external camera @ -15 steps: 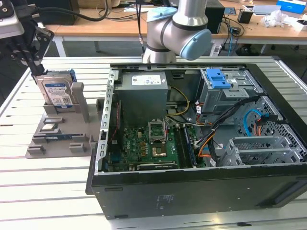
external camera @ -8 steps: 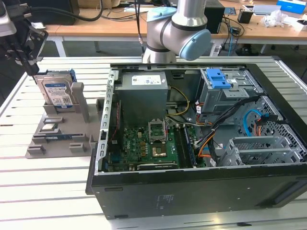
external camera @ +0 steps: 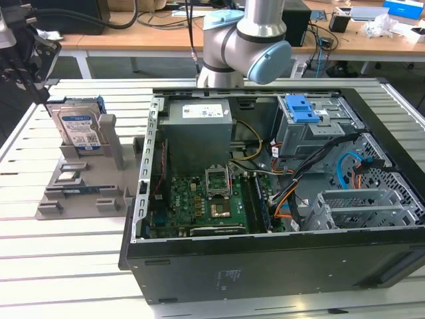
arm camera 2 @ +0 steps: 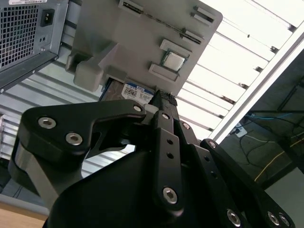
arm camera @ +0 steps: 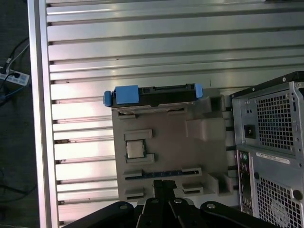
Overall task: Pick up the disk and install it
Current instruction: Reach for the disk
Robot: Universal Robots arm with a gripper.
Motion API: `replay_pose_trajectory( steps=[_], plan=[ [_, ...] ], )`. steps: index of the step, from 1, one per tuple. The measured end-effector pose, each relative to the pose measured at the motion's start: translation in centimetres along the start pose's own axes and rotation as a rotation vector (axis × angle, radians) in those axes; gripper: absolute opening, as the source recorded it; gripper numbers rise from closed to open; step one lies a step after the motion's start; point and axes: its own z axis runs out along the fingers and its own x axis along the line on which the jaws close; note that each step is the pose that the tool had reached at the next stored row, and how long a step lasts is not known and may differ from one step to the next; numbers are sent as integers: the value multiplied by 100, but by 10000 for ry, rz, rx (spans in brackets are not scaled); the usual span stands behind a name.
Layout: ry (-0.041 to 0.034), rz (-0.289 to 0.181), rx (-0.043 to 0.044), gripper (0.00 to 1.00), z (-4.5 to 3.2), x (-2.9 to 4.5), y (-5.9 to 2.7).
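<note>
The disk (external camera: 80, 127) stands upright in a grey holder (external camera: 86, 193) on the slatted table, at the exterior view's left. It is silver with a white-and-blue label and a blue carrier. In the first wrist view the disk (arm camera: 152, 95) shows edge-on, blue tabs at both ends. Part of the disk's label (arm camera 2: 137, 91) peeks out behind the holder in the second wrist view. My black gripper (external camera: 47, 108) hangs just off the disk's left edge in the exterior view, shut and holding nothing. The gripper (arm camera: 164, 184) sits close to the disk.
An open computer case (external camera: 143, 199) lies right of the holder, with a grey power supply (external camera: 199, 126), a green motherboard (external camera: 206, 206) and a drive cage (external camera: 319, 133) topped by a blue latch (external camera: 300, 107). The holder also carries a processor chip (arm camera: 135, 148). The arm's base (external camera: 246, 40) stands behind the case.
</note>
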Motion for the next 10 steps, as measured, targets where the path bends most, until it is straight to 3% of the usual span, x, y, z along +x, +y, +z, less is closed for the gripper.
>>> replay_pose_trajectory(
  steps=[10],
  plan=[
    [0,0,2,11,15,70,176]
  ],
)
